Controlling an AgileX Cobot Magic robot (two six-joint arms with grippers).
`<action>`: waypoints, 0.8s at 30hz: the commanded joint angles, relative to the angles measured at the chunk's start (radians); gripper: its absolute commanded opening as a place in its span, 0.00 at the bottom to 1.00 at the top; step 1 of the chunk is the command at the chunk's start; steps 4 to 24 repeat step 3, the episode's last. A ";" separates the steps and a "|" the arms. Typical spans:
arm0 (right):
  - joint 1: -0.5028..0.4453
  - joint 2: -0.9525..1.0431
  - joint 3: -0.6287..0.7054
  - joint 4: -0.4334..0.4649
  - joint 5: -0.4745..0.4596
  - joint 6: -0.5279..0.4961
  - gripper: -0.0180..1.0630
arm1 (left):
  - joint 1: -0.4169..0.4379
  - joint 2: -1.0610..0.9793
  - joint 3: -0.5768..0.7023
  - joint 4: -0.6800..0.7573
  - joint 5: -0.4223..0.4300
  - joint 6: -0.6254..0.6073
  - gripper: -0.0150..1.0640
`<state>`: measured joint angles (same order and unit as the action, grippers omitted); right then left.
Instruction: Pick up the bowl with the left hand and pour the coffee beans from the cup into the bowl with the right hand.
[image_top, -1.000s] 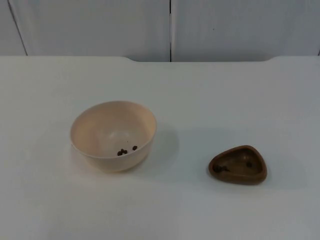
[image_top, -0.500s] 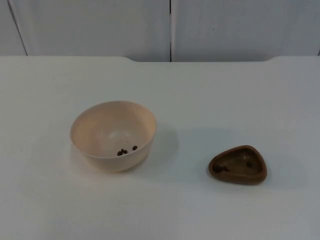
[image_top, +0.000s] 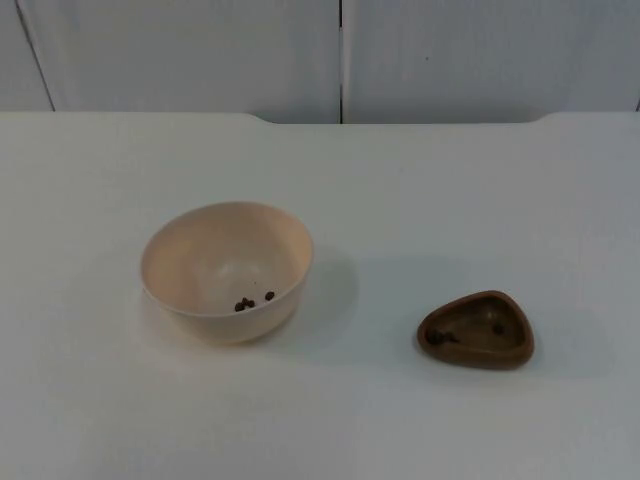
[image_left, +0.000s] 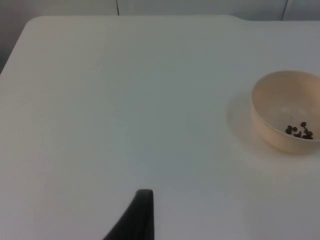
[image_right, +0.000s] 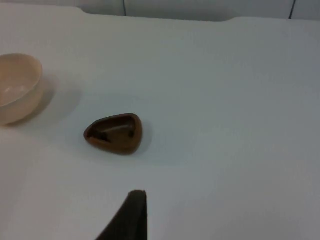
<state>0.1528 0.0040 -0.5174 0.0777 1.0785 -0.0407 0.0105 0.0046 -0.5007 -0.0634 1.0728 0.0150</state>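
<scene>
A: How far along is it? The bowl (image_top: 227, 270) stands on the white counter (image_top: 420, 190) with a few coffee beans (image_top: 253, 301) inside, and the brown cup (image_top: 476, 329) sits well apart to its right, a bean or two in it.

B: I'd judge some pouring is done, or nothing is started; neither is lifted.

A: And the tools?

B: The left tool (image_left: 135, 217) waits off the bowl, the right tool (image_right: 129, 217) high up, well away from the cup. One fingertip each shows; released or clenched, I cannot tell.
</scene>
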 joint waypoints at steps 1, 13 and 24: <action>-0.040 -0.004 0.003 0.002 -0.001 0.000 0.99 | 0.003 -0.005 0.004 0.005 -0.001 -0.009 0.99; -0.051 -0.004 0.003 0.002 -0.001 0.000 0.99 | 0.003 -0.005 0.004 0.005 -0.001 -0.009 0.99; -0.051 -0.004 0.003 0.002 -0.001 0.000 0.99 | 0.003 -0.005 0.004 0.005 -0.001 -0.009 0.99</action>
